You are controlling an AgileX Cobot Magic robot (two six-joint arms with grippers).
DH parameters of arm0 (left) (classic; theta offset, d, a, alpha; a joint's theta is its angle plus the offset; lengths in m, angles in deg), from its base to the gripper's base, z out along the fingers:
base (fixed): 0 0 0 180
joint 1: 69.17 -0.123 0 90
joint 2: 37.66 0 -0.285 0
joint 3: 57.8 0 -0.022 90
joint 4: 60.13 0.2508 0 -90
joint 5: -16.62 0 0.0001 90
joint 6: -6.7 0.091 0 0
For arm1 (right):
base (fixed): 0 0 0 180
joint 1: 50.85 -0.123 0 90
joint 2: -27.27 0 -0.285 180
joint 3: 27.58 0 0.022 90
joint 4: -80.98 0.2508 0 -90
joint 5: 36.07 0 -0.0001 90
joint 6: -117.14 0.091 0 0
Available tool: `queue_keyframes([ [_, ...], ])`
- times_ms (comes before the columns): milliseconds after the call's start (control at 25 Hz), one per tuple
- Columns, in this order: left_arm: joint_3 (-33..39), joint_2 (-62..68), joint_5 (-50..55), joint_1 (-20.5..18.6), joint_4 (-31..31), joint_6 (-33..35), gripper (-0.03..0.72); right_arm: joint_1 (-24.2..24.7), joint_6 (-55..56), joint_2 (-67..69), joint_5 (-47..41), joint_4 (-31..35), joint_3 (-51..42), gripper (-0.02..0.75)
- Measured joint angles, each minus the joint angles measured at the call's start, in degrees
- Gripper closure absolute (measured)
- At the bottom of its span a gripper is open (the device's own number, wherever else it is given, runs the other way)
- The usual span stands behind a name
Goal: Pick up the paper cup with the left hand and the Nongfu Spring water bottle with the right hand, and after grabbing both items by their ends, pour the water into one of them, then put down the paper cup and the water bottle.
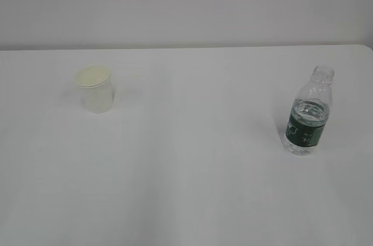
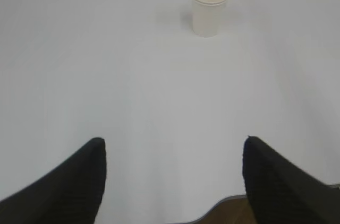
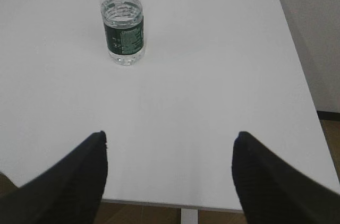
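The cream paper cup (image 1: 94,89) stands upright on the left of the white table (image 1: 186,170); in the left wrist view the paper cup (image 2: 210,8) is far ahead, slightly right of centre. My left gripper (image 2: 174,141) is open and empty near the table's front edge. The Nongfu Spring water bottle (image 1: 309,112) stands upright and capless on the right, with water (image 1: 309,111) up to about its dark green label. In the right wrist view the bottle (image 3: 122,19) is ahead to the left of my right gripper (image 3: 170,135), which is open and empty. Neither arm appears in the exterior view.
The table's front edge (image 3: 175,205) runs just under both grippers, with brown floor below it. The table's right edge (image 3: 297,70) lies well to the right of the bottle. A plain wall (image 1: 186,1) rises behind the table.
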Motion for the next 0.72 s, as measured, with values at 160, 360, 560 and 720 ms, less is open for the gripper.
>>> queue_keyframes([
  [160,0.0,0.0,0.0,0.0,0.0,0.0,0.118,0.0,0.0,0.0,0.0,0.0,0.0,0.178],
  [360,0.0,0.0,0.0,0.0,0.0,0.0,0.118,0.0,0.0,0.0,0.0,0.0,0.0,0.179],
  [560,0.0,0.0,0.0,0.0,0.0,0.0,0.119,0.0,0.0,0.0,0.0,0.0,0.0,0.181],
  [720,0.0,0.0,0.0,0.0,0.0,0.0,0.120,0.0,0.0,0.0,0.0,0.0,0.0,0.182],
])
